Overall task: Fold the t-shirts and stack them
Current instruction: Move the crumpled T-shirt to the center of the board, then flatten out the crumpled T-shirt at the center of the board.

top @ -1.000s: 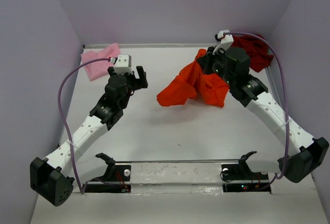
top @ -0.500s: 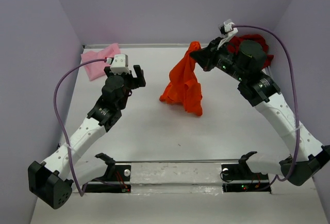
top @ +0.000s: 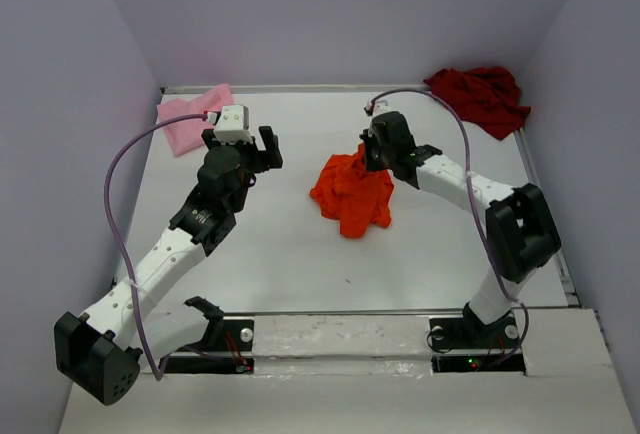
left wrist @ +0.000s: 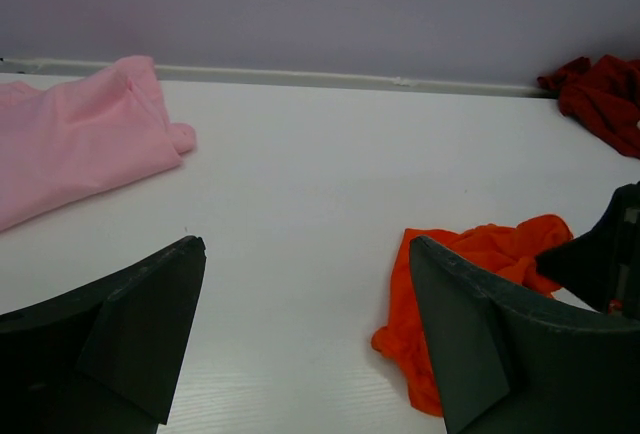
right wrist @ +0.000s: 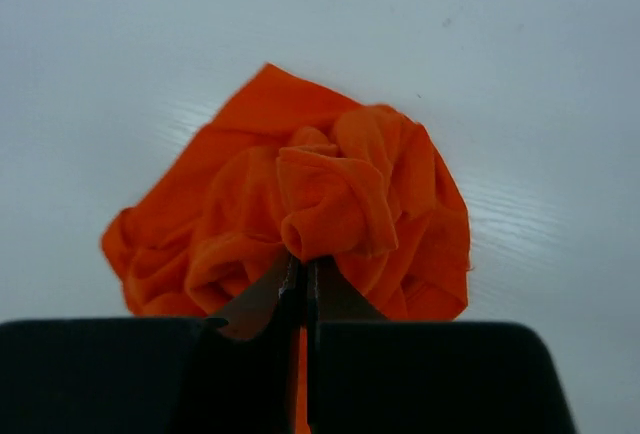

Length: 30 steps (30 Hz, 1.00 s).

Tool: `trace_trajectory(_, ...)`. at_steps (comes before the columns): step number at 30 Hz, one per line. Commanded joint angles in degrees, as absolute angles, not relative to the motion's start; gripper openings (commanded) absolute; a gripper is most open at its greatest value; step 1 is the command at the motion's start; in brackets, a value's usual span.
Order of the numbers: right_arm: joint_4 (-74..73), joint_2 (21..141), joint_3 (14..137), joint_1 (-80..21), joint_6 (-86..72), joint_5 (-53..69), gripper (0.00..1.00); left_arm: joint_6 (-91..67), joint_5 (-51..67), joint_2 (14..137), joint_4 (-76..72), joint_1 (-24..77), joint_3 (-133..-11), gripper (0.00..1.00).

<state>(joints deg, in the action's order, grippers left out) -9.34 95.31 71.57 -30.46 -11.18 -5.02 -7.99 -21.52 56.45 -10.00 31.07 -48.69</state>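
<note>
Your right gripper (right wrist: 302,272), jaws pinched shut on 1 bunched fold, holds the crumpled bright orange cloth t-shirt (top: 350,194) at the middle of the white table (top: 280,254), near and to the right of your wide-open, empty left gripper (left wrist: 307,249).

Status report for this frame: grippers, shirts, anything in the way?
Right gripper shut on bunched orange shirt. Left gripper open, empty. Pink shirt back left, red shirt back right, unstacked. No obstruction seen.
</note>
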Motion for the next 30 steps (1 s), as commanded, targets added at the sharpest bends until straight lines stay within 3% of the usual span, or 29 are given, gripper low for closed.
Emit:
trace_trajectory(1,-9.0,100.1,74.9,-30.8,-11.9,-16.7,0.0,-7.6,-22.6,55.3,-12.2,31.5,-49.5,0.93)
trace_trajectory(4,-13.0,103.2,78.5,-30.8,-12.5,-20.9,0.0,-7.4,-22.7,55.2,-12.1,31.6,-49.5,0.93)
trace_trajectory(5,-14.7,103.3,79.1,-30.8,-13.1,-20.1,0.05,-7.3,-22.7,55.2,-12.1,31.6,-49.6,0.93)
trace_trajectory(7,-15.3,101.9,78.3,-30.8,-13.6,-16.8,0.31,-7.2,-22.8,55.0,-12.1,31.6,-49.7,0.93)
trace_trajectory(8,-14.9,99.1,77.5,-30.8,-13.7,-15.7,0.54,-7.3,-22.6,55.0,-12.1,31.6,-49.7,0.93)
trace_trajectory(11,-14.6,91.8,73.8,-30.8,-13.8,-12.3,0.79,-7.3,-22.4,54.8,-12.0,31.6,-49.7,0.93)
trace_trajectory(12,-14.6,89.8,72.7,-30.8,-13.8,-10.6,0.82,-7.2,-22.4,54.8,-12.1,31.6,-49.7,0.93)
trace_trajectory(20,-13.6,76.6,61.2,-32.4,-18.0,-1.6,0.84,-7.4,-21.8,54.9,-12.0,31.6,-49.9,0.93)
trace_trajectory(30,-7.6,88.8,59.8,-39.5,-16.0,4.7,0.79,-7.6,-21.6,55.9,-12.0,31.6,-49.9,0.93)
